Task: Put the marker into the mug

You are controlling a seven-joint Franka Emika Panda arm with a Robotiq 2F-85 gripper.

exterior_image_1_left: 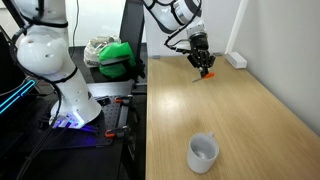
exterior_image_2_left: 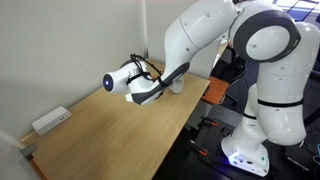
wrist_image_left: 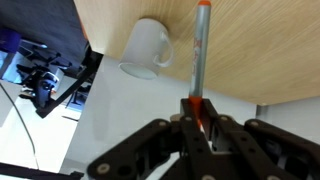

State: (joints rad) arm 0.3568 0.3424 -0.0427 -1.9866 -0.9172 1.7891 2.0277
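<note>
Tabletop [exterior_image_1_left: 240, 110]; marker [wrist_image_left: 202, 50] points beyond tool [wrist_image_left: 197, 110].

No text, label, brand, number or sign can be read on anything in these views.

A pale wooden tabletop [exterior_image_1_left: 240, 110] bears a white rectangular box [exterior_image_1_left: 236, 60] by the white wall [exterior_image_1_left: 275, 30]; a green bundle [exterior_image_1_left: 118, 57] lies beyond its edge.
</note>
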